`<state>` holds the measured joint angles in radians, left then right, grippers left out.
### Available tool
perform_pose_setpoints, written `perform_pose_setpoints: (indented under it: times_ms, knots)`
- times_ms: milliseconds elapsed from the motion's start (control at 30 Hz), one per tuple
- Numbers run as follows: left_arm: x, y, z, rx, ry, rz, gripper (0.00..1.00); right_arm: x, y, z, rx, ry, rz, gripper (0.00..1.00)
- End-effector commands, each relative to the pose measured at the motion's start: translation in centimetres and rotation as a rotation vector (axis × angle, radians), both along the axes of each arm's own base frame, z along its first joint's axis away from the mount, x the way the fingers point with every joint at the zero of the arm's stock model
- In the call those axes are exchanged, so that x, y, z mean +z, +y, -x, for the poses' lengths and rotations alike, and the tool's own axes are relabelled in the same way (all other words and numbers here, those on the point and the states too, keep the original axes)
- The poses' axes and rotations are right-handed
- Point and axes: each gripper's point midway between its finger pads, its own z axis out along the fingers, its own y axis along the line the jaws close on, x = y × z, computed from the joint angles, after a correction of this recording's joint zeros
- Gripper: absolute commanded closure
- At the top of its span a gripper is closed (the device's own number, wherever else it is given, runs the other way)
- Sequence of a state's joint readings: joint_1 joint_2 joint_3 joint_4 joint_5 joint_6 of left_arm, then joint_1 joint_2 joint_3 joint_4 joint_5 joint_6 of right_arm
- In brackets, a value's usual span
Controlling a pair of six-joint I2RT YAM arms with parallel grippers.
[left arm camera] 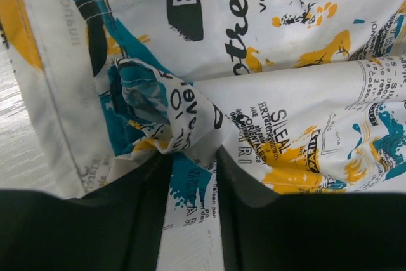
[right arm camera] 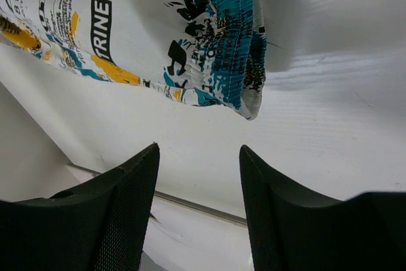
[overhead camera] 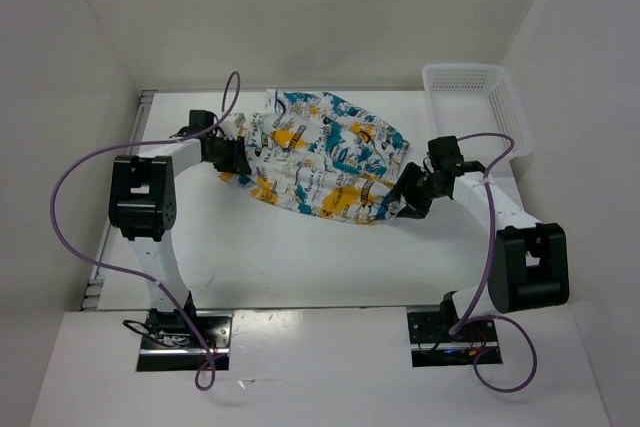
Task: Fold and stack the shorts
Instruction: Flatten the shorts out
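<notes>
Left gripper (left arm camera: 193,153) has its fingers pinched on a bunched-up fold at the left end of the shorts (overhead camera: 320,162), fabric wadded right between the tips. Right gripper (right arm camera: 200,150) is spread apart with nothing in it, sitting just short of the teal gathered edge at the shorts' right end. Shorts are spread out across the middle of the tabletop (overhead camera: 300,257), a bit toward the far edge, stretched between the two arms. White mesh basket (overhead camera: 470,97) sits at the far right corner, apart from the shorts.
</notes>
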<state>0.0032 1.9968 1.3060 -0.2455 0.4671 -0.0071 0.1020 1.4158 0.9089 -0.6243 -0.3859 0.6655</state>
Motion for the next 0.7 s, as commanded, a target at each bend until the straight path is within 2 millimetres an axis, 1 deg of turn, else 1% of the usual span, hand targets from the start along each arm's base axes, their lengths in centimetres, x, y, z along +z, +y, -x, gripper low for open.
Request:
perform_pose_setpoints:
  times_ms: [0,67,100,133,167,233,267,300,333,367,400,433,467,500,533,600,667]
  knots:
    - [0.7,-0.4,-1.4,-0.014,-0.042,-0.007,0.62,0.5,-0.1,-0.4,-0.012,-0.036,-0.012,0.41]
    - [0.7,-0.4,-1.4,-0.014,-0.042,-0.007,0.67,0.3,-0.1,-0.4,-0.005,-0.031,-0.008,0.41]
    - [0.7,-0.4,-1.4,-0.014,-0.042,-0.007,0.77,0.3,-0.1,-0.4,-0.005,-0.031,-0.008,0.41]
    - [0.9,-0.4,-1.5,-0.014,-0.041,-0.007,0.81,0.3,-0.1,-0.4,-0.005,-0.031,-0.008,0.41]
    - [0.8,-0.4,-1.2,-0.014,-0.024,-0.007,0.85,0.0,-0.1,-0.3,-0.005,-0.022,-0.007,0.41]
    - [2.0,-0.4,-1.2,-0.014,-0.039,-0.007,0.94,0.0,-0.1,-0.3,-0.005,-0.022,-0.007,0.41]
    - [2.9,-0.4,-1.0,-0.014,-0.047,-0.007,0.96,0.0,-0.1,-0.3,0.003,-0.025,-0.004,0.41]
    - [3.4,-0.4,-0.9,-0.014,-0.05,-0.007,0.97,0.0,-0.1,-0.3,0.003,-0.025,-0.004,0.41]
    - [4.1,0.1,-0.8,-0.003,-0.056,-0.007,0.97,0.0,-0.1,-0.6,0.003,-0.025,-0.004,0.41]
    - [5.1,0.1,-0.2,-0.003,-0.064,-0.007,0.99,0.0,-0.1,-0.6,0.003,-0.025,-0.004,0.41]
    - [5.6,0.5,0.0,0.005,-0.073,0.0,1.0,0.0,-0.1,-0.6,0.003,-0.025,-0.004,0.41]
    - [6.6,1.2,0.7,0.021,-0.075,0.0,1.0,0.1,-0.1,-0.8,0.003,-0.034,-0.005,0.4]
    - [7.1,1.0,1.2,0.014,-0.075,0.01,1.0,0.1,-0.1,-0.8,0.003,-0.035,-0.005,0.39]
    - [6.8,1.5,2.2,0.026,-0.055,0.01,1.0,0.2,0.1,-0.7,0.007,-0.034,-0.014,0.37]
    - [7.6,1.8,2.9,0.032,-0.06,0.017,1.0,0.2,0.1,-0.9,0.008,-0.043,-0.015,0.37]
    - [7.7,1.7,4.2,0.032,-0.045,0.018,1.0,-0.2,0.3,-0.5,0.013,-0.022,-0.024,0.36]
    - [7.8,1.4,5.9,0.026,-0.022,0.027,1.0,-0.4,0.4,-0.4,0.017,-0.02,-0.032,0.35]
